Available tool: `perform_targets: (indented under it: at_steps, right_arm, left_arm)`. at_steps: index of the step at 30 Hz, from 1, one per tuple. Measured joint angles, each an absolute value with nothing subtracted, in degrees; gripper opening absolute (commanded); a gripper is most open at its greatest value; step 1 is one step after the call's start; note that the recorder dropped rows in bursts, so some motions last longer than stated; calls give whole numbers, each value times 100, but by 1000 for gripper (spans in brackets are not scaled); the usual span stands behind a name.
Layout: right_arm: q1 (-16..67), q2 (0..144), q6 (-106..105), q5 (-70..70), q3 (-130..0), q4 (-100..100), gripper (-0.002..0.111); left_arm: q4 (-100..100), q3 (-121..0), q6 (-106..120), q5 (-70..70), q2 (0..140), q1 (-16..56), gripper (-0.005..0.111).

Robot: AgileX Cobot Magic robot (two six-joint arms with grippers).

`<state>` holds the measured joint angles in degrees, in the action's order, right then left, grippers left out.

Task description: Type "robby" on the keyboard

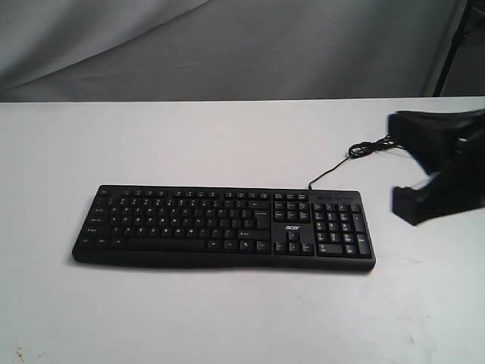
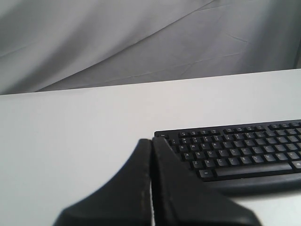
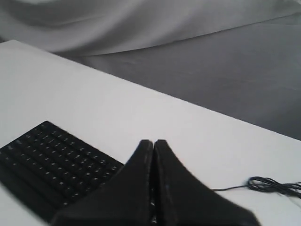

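right wrist view | right gripper (image 3: 153, 142) closed, beside keyboard (image 3: 51, 160) | left gripper (image 2: 151, 140) closed, near keyboard

Overall light: soft and even, rather dim, with a grey cast and no hard glare.
Shadows: only a thin, soft shadow under the near edge of the keyboard (image 1: 227, 224) on the table (image 1: 227, 318).
Left wrist view: the left gripper (image 2: 151, 141), close to the lens, is out of focus; the keys beyond it are fairly sharp.
Right wrist view: the whole picture is soft; the right gripper (image 3: 153, 143) is blurred, the cable (image 3: 275, 186) beside it is smeared, and the table beyond its tips is almost washed out.
Exterior view: the right gripper has smeared outlines, and the key legends are too small to read.
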<state>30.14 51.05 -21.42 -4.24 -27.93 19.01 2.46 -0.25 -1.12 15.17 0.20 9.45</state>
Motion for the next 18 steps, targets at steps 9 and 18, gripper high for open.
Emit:
perform_targets:
  at_steps: [9,18]
  right_arm:
    - [688,1490,-2142,0,-1032,1901,0]
    - [603,1190,-1837,0,-577,1678,0]
  left_arm:
    - [246,-25,-112,1517,20,945,0]
    - [246,-25,-112,1517,20,945,0]
